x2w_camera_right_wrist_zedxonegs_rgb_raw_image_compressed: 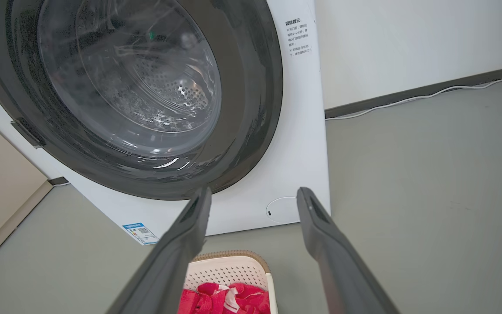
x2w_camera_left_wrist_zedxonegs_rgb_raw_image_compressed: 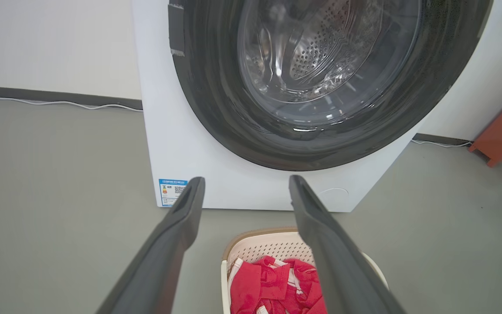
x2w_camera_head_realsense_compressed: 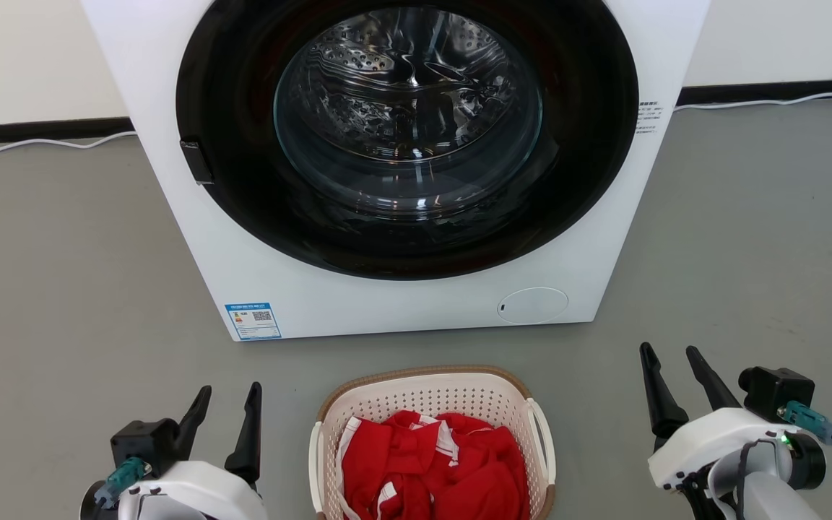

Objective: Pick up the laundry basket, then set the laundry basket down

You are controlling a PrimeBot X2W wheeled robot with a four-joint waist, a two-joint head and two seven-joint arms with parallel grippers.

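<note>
I see the laundry basket [x2w_camera_head_realsense_compressed: 427, 396] standing upright on the grey floor [x2w_camera_head_realsense_compressed: 62, 289], near to me and in the middle, in front of the white washing machine [x2w_camera_head_realsense_compressed: 401, 310], with a strip of bare floor between them. Its brown rim curves around the far end, and its near end is cut by the lower edge of the head view. A white handle [x2w_camera_head_realsense_compressed: 541, 433] sits on its right side and another one on its left side. Inside lies a heap of red cloth [x2w_camera_head_realsense_compressed: 430, 462] with some white stripes. The left gripper [x2w_camera_head_realsense_compressed: 230, 390] is to the left of the basket, near it but not touching, and its two dark fingers stand wide apart with nothing between them. The right gripper [x2w_camera_head_realsense_compressed: 669, 349] is to the right, well apart from the basket and a little farther from me than the left one; its fingers are spread wide too and hold nothing. Both point toward the machine. The machine has a round dark door [x2w_camera_head_realsense_compressed: 589, 144] with a glass window, and through the glass the steel drum shows. A small blue label [x2w_camera_head_realsense_compressed: 253, 320] is at the lower left corner of its front. A white cable [x2w_camera_head_realsense_compressed: 26, 144] runs along the far wall on the floor.
</note>
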